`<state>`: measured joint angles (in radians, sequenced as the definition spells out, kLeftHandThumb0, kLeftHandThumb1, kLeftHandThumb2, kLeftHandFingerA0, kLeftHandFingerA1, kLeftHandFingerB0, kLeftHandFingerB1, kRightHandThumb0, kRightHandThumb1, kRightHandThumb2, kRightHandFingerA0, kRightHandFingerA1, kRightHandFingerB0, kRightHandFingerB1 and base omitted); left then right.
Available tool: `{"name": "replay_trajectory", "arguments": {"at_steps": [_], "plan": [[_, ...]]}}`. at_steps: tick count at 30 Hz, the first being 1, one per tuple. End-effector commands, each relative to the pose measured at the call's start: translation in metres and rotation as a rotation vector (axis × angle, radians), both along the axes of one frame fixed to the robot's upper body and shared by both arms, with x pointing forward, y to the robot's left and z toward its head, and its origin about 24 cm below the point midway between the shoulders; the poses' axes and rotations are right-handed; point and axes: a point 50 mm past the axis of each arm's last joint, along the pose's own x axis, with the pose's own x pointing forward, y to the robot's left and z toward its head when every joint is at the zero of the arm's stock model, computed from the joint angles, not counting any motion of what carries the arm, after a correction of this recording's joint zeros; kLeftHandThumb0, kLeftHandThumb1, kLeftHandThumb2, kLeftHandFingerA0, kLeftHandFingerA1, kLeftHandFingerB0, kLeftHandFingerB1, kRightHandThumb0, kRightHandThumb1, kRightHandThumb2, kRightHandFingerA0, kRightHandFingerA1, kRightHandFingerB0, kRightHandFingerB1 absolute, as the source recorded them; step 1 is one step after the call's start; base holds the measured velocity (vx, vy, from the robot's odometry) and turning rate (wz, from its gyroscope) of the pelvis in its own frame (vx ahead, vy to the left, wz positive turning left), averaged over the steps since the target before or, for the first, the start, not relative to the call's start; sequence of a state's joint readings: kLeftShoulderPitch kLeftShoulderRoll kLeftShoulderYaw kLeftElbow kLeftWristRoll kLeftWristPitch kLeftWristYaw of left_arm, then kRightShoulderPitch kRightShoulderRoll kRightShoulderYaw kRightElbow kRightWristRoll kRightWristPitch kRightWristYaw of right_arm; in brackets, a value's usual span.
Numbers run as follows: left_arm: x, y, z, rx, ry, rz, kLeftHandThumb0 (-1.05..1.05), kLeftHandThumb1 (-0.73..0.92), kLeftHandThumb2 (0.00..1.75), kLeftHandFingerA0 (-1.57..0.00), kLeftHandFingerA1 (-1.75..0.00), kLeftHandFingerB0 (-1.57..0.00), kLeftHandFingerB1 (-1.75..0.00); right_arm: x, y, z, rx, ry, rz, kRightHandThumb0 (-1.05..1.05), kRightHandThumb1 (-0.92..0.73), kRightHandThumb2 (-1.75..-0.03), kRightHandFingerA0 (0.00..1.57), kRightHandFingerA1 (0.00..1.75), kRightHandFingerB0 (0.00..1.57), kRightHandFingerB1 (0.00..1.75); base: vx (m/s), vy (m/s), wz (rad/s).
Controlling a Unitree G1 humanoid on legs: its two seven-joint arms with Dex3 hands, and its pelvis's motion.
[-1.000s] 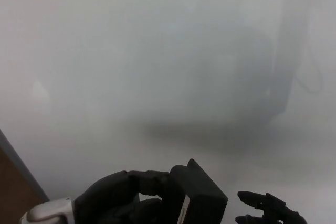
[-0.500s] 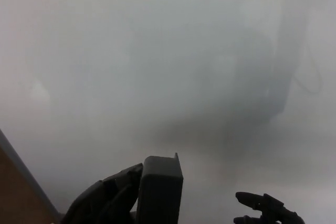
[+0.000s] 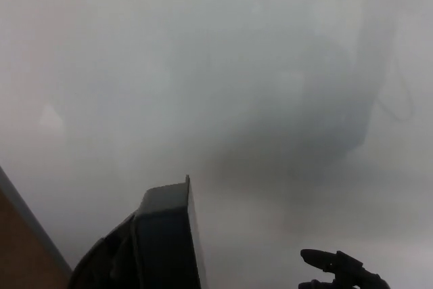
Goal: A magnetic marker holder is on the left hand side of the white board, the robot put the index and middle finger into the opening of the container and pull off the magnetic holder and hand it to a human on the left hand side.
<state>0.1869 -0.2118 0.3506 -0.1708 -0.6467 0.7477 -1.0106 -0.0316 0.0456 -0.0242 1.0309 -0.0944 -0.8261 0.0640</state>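
While no writing shows, the left robot hand (image 3: 108, 265) grips the holder (image 3: 166, 238); right robot hand (image 3: 338, 272) unclear.

Holder (image 3: 166, 238) has swung left and risen in my view over the last second; I now see its dark broad face, not the angled box. Left robot hand (image 3: 101, 269) moved left with it, mostly hidden behind it now.

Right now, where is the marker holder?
Head view, bottom left: the marker holder is in the left hand, in front of the whiteboard.
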Motion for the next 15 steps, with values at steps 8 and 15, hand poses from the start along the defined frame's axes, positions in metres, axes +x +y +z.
{"name": "replay_trajectory", "arguments": {"at_steps": [8,15], "plan": [[-0.0173,0.0213,0.0533,-0.635,-0.107,0.195,-0.88,0.67,0.61,-0.68,-0.44,-0.29,-0.31,-0.0156,-0.0137,-0.0093,-0.042,0.062,-0.054,-0.58,-0.76,-0.63,0.81,0.49,0.64,0.45,0.0,0.0,0.0],[-0.0105,0.0188,0.0587,-0.648,-0.193,0.108,-0.98,0.72,0.63,-0.71,-0.43,-0.3,-0.3,-0.0126,-0.0157,-0.0072,-0.039,0.048,-0.056,-0.59,-0.76,-0.63,0.8,0.49,0.63,0.45,0.0,0.0,0.0]]}}
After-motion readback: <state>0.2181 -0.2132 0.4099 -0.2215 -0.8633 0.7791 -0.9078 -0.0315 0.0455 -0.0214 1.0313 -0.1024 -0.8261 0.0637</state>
